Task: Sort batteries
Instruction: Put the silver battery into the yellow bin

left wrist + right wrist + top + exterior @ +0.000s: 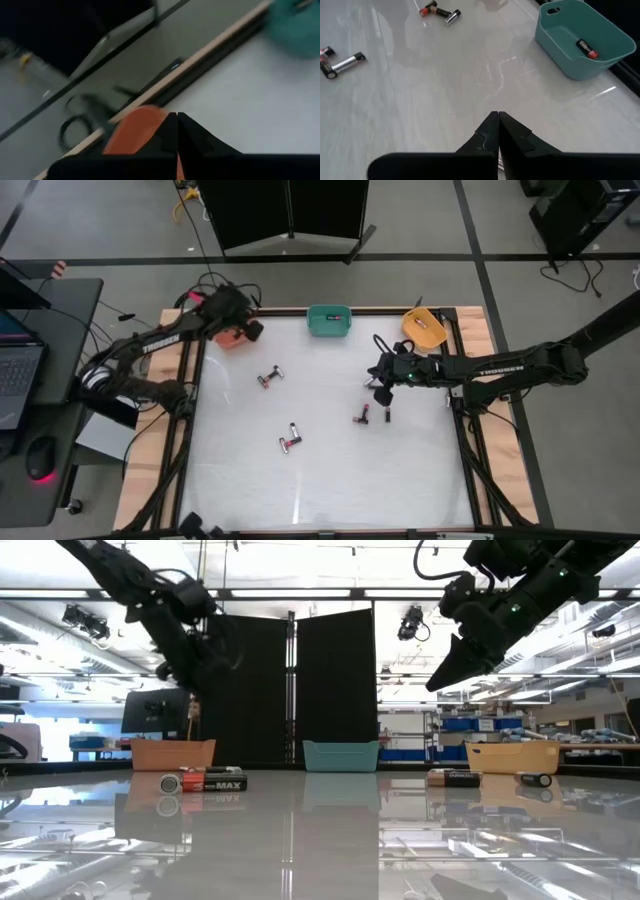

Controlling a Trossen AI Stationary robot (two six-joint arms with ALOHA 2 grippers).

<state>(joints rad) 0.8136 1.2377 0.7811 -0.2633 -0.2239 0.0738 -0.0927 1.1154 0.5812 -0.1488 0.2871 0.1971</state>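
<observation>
The right gripper (383, 393) hangs above the table with its fingers pressed together, holding nothing. The nearest batteries (362, 417) lie on the table just at its 7 o'clock in the high view; one lies roughly up and down in that view, another across. Farther off, a group of three lies at 8 o'clock and another (269, 377) at 9 o'clock. The right arm looks nearest to the first pair. The left gripper (243, 330), also closed and empty, sits over the orange bin (232, 339).
</observation>
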